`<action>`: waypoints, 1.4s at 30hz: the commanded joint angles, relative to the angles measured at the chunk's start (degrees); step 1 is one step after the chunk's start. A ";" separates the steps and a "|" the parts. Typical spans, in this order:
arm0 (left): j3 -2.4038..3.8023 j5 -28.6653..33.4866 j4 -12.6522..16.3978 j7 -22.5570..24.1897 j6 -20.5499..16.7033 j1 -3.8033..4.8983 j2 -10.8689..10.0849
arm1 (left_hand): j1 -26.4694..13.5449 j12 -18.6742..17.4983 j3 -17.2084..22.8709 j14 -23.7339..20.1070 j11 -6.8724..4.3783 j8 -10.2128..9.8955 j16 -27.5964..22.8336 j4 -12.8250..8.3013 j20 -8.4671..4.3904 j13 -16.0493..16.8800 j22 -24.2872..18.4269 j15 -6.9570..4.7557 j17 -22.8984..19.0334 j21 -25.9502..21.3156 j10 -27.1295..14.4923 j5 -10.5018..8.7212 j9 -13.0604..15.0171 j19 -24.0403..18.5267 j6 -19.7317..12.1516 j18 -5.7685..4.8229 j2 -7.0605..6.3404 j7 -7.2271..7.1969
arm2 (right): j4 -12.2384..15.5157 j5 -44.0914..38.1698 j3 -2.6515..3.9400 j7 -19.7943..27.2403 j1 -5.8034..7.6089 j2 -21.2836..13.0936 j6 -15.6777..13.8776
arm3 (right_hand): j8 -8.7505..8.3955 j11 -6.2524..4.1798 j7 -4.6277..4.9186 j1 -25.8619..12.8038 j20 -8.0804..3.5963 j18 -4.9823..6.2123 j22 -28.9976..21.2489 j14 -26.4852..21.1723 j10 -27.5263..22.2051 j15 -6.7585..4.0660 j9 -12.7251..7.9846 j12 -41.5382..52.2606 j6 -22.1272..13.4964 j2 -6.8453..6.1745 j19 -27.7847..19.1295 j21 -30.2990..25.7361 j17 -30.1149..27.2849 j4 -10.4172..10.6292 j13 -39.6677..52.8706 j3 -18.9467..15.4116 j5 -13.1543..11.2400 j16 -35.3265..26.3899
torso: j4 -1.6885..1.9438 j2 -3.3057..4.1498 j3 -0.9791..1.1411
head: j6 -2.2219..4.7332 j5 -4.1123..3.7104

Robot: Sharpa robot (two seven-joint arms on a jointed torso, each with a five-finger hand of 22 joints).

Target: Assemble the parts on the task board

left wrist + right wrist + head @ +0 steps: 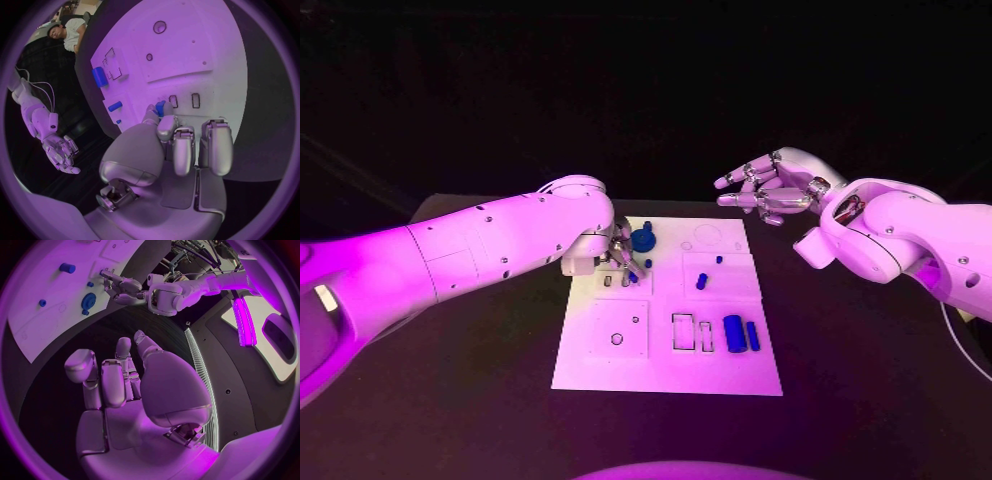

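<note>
Two blue parts (743, 333) lie side by side at the near right of the task board (589, 370), long axes running near-to-far, well apart from either hand. Further in, a small blue part (702, 281) sits near the board's middle. Beyond that the left hand (609, 254) hovers low over the board's left side, pinching what looks like a slim blue peg (633, 274) at its fingertips; the wrist view hides most of the peg behind curled fingers (177, 145), so its tilt is unclear. Just beyond it stands a round blue part (643, 240). Farthest, the right hand (772, 187) hangs empty, fingers loosely curled, off the board's far right corner.
</note>
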 commanded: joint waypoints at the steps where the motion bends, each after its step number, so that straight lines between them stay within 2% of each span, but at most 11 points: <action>1: -0.19 1.25 -0.12 -1.47 1.32 -0.23 -0.06 | -2.02 -0.52 12.20 6.13 0.02 -0.62 0.14 -6.25 -0.15 -0.17 4.62 -0.03 15.07 -0.43 -0.23 2.72 0.17 1.94 0.05 -0.43 -2.91 0.27 | 0.04 -0.48 -0.02 -0.17 -0.04 0.01 1.30 | 0.19 -0.07 -0.12 0.61 -0.01 0.44 -0.11 1.46 -0.40 0.24 -0.10 -0.27 0.42 -0.07 -0.33 -0.23 -0.11 -0.25 -0.16 -0.23 0.20 -0.34 | 0.03 -0.02 0.02 | -0.04 0.02; 2: -0.20 1.48 -0.10 -1.45 1.27 -0.23 -0.11 | -2.80 -0.59 14.39 6.13 0.05 -0.68 0.14 -6.36 -0.21 -0.20 4.60 0.21 15.07 -0.46 -0.23 3.11 0.30 1.93 0.10 -0.40 -3.77 0.23 | 0.04 -0.48 -0.02 -0.18 -0.04 0.01 1.36 | 0.19 -0.07 -0.12 0.61 -0.01 0.44 -0.11 1.46 -0.40 0.24 -0.10 -0.27 0.42 -0.07 -0.33 -0.23 -0.11 -0.25 -0.16 -0.23 0.20 -0.34 | 0.03 -0.02 0.03 | -0.04 0.01; 3: -0.20 2.17 0.02 -1.39 1.07 -0.23 -0.30 | -5.34 -0.73 20.82 6.13 -0.04 -0.82 0.14 -6.56 -0.16 -0.28 4.58 0.38 15.07 -0.54 -0.17 3.87 0.70 1.92 0.24 -0.37 -6.42 0.62 | 0.03 -0.47 -0.03 -0.13 -0.04 0.01 1.57 | 0.21 -0.06 -0.12 0.55 -0.01 0.44 -0.16 1.46 -0.42 0.25 -0.10 -0.33 0.43 -0.12 -0.36 -0.27 -0.15 -0.23 -0.22 -0.29 0.18 -0.39 | 0.03 -0.01 0.02 | -0.03 0.01; 4: -0.21 2.37 0.06 -1.39 0.99 -0.23 -0.36 | -5.91 -0.74 22.35 6.13 -0.09 -0.82 0.14 -6.66 -0.03 -0.30 4.58 0.21 15.07 -0.56 -0.14 3.86 0.82 1.92 0.22 -0.38 -7.15 0.73 | 0.03 -0.47 -0.04 -0.10 -0.04 0.01 1.64 | 0.21 -0.05 -0.12 0.53 -0.01 0.45 -0.18 1.46 -0.44 0.25 -0.10 -0.36 0.43 -0.14 -0.36 -0.28 -0.15 -0.22 -0.25 -0.32 0.18 -0.39 | 0.04 -0.01 0.03 | -0.02 0.03; 5: -0.21 2.94 0.17 -1.40 0.80 -0.23 -0.52 | -9.14 -0.77 29.79 6.13 0.33 -0.56 0.14 -6.45 -0.42 -0.32 4.58 0.83 15.07 -0.64 -0.01 4.63 1.50 1.91 0.53 -0.26 -9.84 0.63 | 0.04 -0.44 -0.04 -0.03 -0.04 0.01 1.82 | 0.23 -0.04 -0.11 0.44 -0.01 0.45 -0.21 1.47 -0.46 0.26 -0.11 -0.42 0.42 -0.20 -0.37 -0.31 -0.12 -0.18 -0.33 -0.42 0.18 -0.39 | 0.03 -0.01 0.04 | -0.03 0.06; 6: -0.21 3.50 0.30 -1.41 0.56 -0.23 -0.68 | -10.44 -0.68 32.51 6.13 0.47 -0.38 0.14 -6.55 -0.03 -0.28 4.65 0.40 15.07 -0.62 0.15 4.25 1.86 1.94 0.52 -0.40 -11.21 0.62 | 0.05 -0.42 -0.05 0.04 -0.04 0.00 2.00 | 0.25 -0.03 -0.11 0.32 -0.01 0.45 -0.29 1.48 -0.48 0.26 -0.12 -0.49 0.40 -0.30 -0.40 -0.37 -0.12 -0.13 -0.42 -0.56 0.19 -0.41 | 0.03 -0.01 0.04 | -0.03 0.06; 7: -0.21 3.97 0.44 -1.37 0.28 -0.22 -0.86 | -13.61 -0.60 38.66 6.13 0.57 0.11 0.14 -6.44 -0.05 -0.28 4.73 0.51 15.07 -0.64 0.40 3.80 2.69 1.97 0.68 -0.38 -13.82 0.90 | 0.07 -0.39 -0.06 0.08 -0.04 0.00 2.12 | 0.26 -0.02 -0.11 0.25 -0.01 0.46 -0.36 1.48 -0.52 0.27 -0.13 -0.58 0.39 -0.35 -0.44 -0.42 -0.13 -0.09 -0.52 -0.65 0.21 -0.44 | 0.07 0.00 0.05 | -0.06 0.10; 10: -0.20 4.88 0.95 -1.06 -1.00 -0.22 -1.48 | -16.49 -0.80 45.96 6.13 0.38 1.05 0.14 -7.32 0.21 -0.61 4.72 0.25 15.07 -0.74 0.48 4.01 4.15 1.95 0.57 -0.38 -15.54 0.49 | 0.01 -0.30 -0.09 0.18 -0.04 0.03 2.39 | 0.26 -0.02 -0.11 0.25 -0.01 0.46 -0.36 1.48 -0.52 0.27 -0.13 -0.58 0.39 -0.35 -0.44 -0.42 -0.13 -0.09 -0.52 -0.65 0.21 -0.44 | 0.07 -0.03 0.06 | 0.14 0.21; 18: -0.21 7.77 2.11 -0.21 -7.63 -0.21 -3.11 | -19.88 -0.25 51.07 6.13 0.17 2.36 0.14 -8.72 0.03 -0.21 4.71 -0.03 15.07 -0.89 1.36 7.62 5.94 1.94 0.81 -0.36 -17.28 0.16 | -0.21 0.03 -0.23 0.94 -0.04 -0.04 3.74 | 0.30 0.01 -0.10 -0.26 0.03 0.64 -1.44 1.40 -0.91 0.31 -0.21 -1.20 0.18 -0.72 -1.01 -1.10 -0.48 0.19 -1.20 -1.43 0.80 -0.85 | 0.07 -0.01 0.12 | 0.04 0.74; 25: -0.30 8.33 2.88 -0.01 -10.92 -0.28 -4.11 | -20.24 -0.28 51.52 6.13 0.12 2.51 0.14 -8.95 -0.01 -0.28 4.69 -0.08 15.07 -0.92 1.41 7.89 6.14 1.94 0.86 -0.35 -17.43 0.12 | -0.19 0.00 -0.27 1.19 -0.04 -0.04 4.18 | 0.33 0.01 -0.11 -0.29 0.04 0.67 -1.64 1.39 -0.96 0.31 -0.22 -1.27 0.16 -0.72 -1.12 -1.25 -0.52 0.23 -1.31 -1.58 1.14 -0.92 | 0.06 -0.05 0.04 | -0.13 0.86; 42: -0.96 -1.56 2.97 1.08 -8.46 -1.42 -4.25 | -20.33 -0.77 51.69 6.13 0.11 2.54 0.14 -9.02 -0.03 -0.86 4.61 -0.10 15.07 -0.98 1.06 7.93 6.21 1.91 0.86 -0.33 -17.44 0.11 | -0.50 2.42 -0.31 1.32 -0.04 -0.06 3.75 | 0.40 0.01 -0.11 -0.27 0.04 0.73 -2.01 1.40 -1.10 0.31 -0.23 -1.51 0.16 -0.50 -1.31 -1.48 -0.49 0.32 -1.57 -1.66 1.45 -0.95 | 0.03 -0.06 0.01 | -0.69 1.53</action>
